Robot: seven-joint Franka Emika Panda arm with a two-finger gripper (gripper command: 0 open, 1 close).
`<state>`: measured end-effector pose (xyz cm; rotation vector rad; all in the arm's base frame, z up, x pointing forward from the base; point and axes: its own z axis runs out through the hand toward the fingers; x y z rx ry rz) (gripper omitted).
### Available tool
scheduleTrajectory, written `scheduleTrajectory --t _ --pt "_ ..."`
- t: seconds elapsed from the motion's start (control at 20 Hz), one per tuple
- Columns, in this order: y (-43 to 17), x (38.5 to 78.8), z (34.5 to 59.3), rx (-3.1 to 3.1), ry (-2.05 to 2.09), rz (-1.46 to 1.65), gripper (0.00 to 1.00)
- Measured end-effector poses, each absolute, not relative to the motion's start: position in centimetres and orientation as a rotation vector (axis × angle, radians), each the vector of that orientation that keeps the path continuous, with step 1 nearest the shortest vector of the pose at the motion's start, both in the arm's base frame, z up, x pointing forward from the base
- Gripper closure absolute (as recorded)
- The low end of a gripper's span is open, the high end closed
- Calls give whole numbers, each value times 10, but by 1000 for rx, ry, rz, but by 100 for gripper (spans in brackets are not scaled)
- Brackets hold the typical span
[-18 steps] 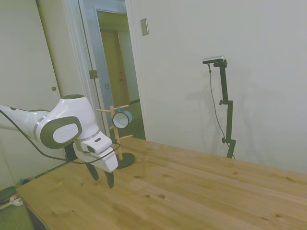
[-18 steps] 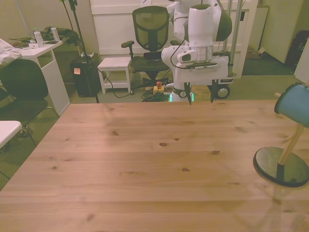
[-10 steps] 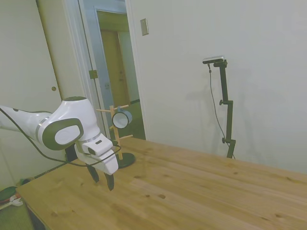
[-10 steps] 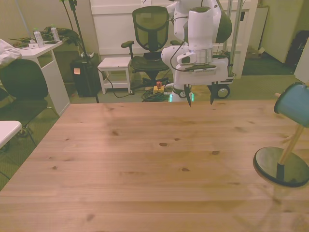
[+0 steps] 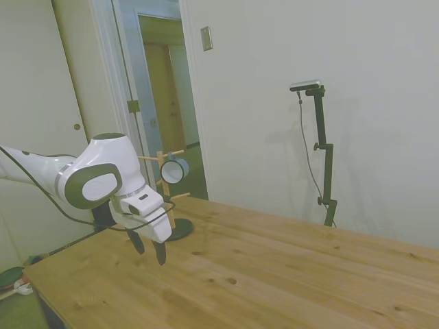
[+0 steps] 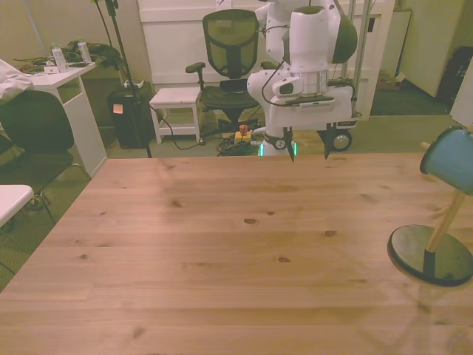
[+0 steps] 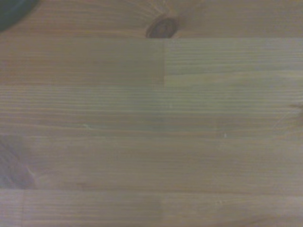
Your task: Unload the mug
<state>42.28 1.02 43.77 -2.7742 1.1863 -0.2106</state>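
while hung, one mug (image 6: pixel 448 160) (one rack (image 6: pixel 431 253)), tool (image 6: pixel 307 149) spread

Side, front, close downward wrist views.

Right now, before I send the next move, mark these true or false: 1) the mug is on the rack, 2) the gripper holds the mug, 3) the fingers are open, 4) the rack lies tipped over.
1) True: the mug hangs on a peg of the wooden rack.
2) False: the gripper is empty, apart from the mug.
3) True: the fingers are spread, in both room views.
4) False: the rack stands upright on its dark round base.
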Motion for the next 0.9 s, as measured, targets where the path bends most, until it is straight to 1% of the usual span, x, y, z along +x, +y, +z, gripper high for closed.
scheduleTrajectory --t 0.35,0.75,0.9 --pt "31 449 448 -2765 1191 -228 0" --pt "49 496 477 -2734 1159 -307 0" --pt "54 513 482 -2696 1126 -399 0"
